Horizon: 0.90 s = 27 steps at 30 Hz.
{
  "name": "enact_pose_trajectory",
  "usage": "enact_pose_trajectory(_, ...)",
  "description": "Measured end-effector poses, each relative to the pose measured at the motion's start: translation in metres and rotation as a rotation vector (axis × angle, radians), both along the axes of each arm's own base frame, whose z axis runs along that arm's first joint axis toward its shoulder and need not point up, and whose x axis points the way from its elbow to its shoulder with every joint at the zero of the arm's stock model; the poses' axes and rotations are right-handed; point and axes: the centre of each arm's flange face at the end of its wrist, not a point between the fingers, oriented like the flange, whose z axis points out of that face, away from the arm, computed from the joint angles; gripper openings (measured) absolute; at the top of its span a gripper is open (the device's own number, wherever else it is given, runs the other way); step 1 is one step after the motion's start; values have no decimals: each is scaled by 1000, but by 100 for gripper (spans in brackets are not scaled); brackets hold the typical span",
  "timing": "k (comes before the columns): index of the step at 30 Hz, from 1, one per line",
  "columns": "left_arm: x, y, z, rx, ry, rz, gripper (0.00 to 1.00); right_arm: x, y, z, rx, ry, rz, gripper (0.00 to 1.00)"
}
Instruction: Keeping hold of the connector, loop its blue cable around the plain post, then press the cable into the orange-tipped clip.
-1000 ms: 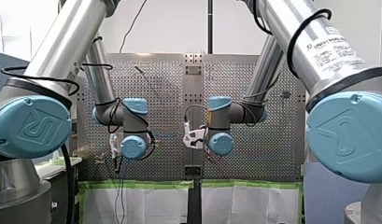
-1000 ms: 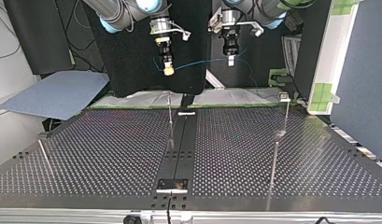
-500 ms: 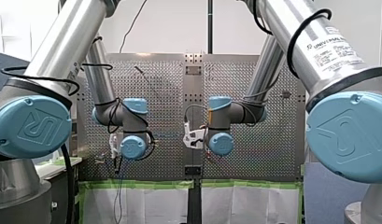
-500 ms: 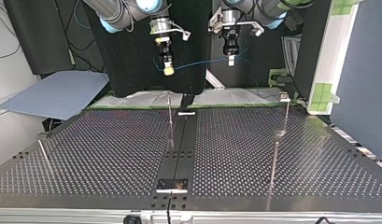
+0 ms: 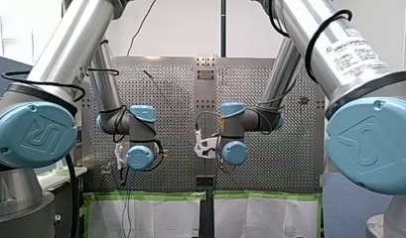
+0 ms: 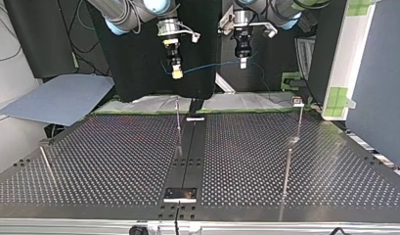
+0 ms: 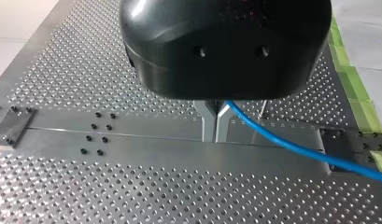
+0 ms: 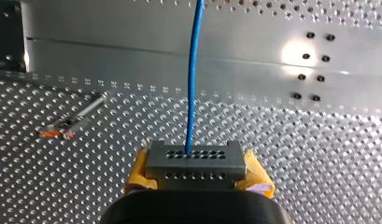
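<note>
Cable (image 6: 212, 65), thin, light and limp, spans the top view's upper middle, above the counter (image 6: 114, 161). Its connector (image 8: 194, 158) sits clamped in the fingers of my right gripper (image 8: 196, 169); those of my left gripper (image 7: 215, 126) seem pinched shut on the cable, a sound guiding hold.

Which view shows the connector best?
Right wrist view: the connector sits close, clamped between yellow pads. In the top view it is barely a speck at my right gripper; front and left wrist views miss it.
</note>
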Motion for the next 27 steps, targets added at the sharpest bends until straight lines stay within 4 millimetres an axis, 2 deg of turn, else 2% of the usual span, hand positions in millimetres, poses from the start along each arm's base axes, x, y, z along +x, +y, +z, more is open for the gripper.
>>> enact_pose_trajectory(6,-9,18,-7,-6,5,10,0,9,24,-26,42,83,43,0)
enact_pose_trajectory(12,-32,32,-16,15,45,12,0,6,39,-51,104,157,62,0)
enact_pose_trajectory(17,-54,43,-23,38,91,13,0,1,44,-57,141,200,64,0)
enact_pose_trajectory(24,-63,49,-26,42,107,16,0,-2,47,-59,167,228,65,0)
enact_pose_trajectory(27,-69,51,-25,23,101,18,0,2,46,-52,166,216,67,0)
